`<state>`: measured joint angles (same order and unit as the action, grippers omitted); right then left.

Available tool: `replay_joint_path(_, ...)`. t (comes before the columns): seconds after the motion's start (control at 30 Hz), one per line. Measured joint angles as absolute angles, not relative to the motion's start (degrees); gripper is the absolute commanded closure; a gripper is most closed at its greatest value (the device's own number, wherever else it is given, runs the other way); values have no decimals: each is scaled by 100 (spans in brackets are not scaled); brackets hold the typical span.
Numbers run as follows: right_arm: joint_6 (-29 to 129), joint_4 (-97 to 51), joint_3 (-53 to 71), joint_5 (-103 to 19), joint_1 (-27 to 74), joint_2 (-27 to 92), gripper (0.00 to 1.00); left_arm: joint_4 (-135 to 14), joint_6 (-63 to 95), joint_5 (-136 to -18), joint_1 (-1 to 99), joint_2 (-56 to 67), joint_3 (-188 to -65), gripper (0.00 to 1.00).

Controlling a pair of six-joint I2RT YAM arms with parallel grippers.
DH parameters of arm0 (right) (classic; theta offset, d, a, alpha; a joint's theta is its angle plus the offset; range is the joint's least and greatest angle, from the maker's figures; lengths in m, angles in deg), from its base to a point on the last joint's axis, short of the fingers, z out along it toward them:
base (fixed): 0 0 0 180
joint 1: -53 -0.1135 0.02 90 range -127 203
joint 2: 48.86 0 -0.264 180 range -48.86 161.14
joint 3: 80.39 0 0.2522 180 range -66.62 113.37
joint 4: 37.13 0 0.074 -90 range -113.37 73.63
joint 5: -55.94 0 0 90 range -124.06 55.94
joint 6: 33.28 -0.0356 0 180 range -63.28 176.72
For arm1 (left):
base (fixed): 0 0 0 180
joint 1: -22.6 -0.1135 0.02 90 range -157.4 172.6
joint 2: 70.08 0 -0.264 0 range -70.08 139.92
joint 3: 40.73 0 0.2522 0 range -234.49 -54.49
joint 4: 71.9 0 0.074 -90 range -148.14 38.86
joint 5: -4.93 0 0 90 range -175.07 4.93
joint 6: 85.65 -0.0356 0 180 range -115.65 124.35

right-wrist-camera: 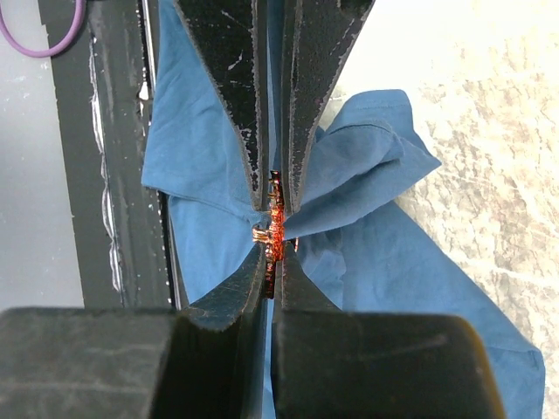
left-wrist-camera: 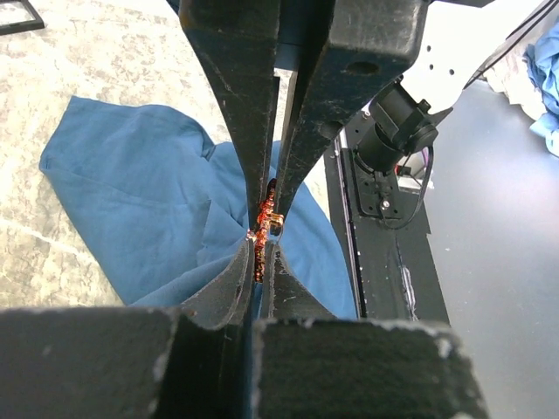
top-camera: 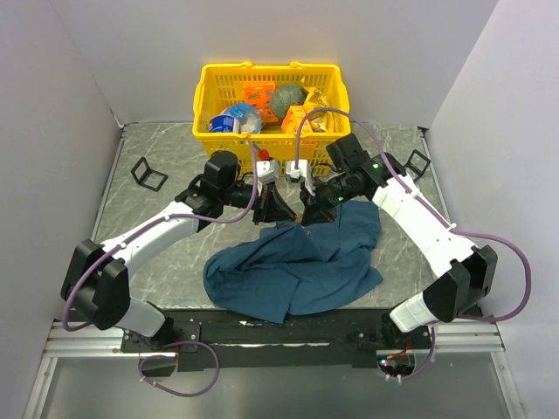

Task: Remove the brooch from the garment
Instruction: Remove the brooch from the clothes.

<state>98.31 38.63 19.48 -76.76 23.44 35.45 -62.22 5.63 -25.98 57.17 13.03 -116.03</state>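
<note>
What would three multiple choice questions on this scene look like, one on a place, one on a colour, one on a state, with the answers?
1. Where is the yellow basket?
A) at the table's far edge
B) on the garment
C) beside the arm bases

2. What colour is the garment?
A) red
B) blue
C) white

3. How do the left gripper and right gripper stand?
A) both wide open
B) one open
C) both shut

Answers:
1 A, it sits beyond both arms.
2 B, the cloth is blue in every view.
3 C, each pair of fingers is pressed together, tips meeting at the brooch.
</note>
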Motion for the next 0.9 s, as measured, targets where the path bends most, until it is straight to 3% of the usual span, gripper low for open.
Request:
replay_joint_path(0.03, 9831, 3863, 1948, -7672, 2344, 3545, 94, -6217, 541, -2598, 5719, 1303, -11603, 99)
replay_joint_path(0.1, 9813, 3856, 1948, -7641, 2344, 3545, 91, -6215, 511, -2603, 5721, 1303, -11603, 99)
replay_joint_path(0.23, 9813, 3830, 1944, -7615, 2346, 3532, 64, -6226, 552, -2655, 5719, 1303, -11598, 99)
replay_joint_path(0.43, 9973, 3697, 1928, -7923, 2628, 3281, 40, -6222, 756, -2646, 5714, 1303, -11583, 99)
replay_joint_path(0.67, 10296, 3579, 1764, -8948, 3456, 3036, 37, -6510, 1166, -2594, 5658, 1303, -11583, 99)
replay_joint_path(0.9, 10285, 2547, 366, -9877, 3754, 2608, 42, -7111, 1846, -2430, 5568, 1303, -11585, 99)
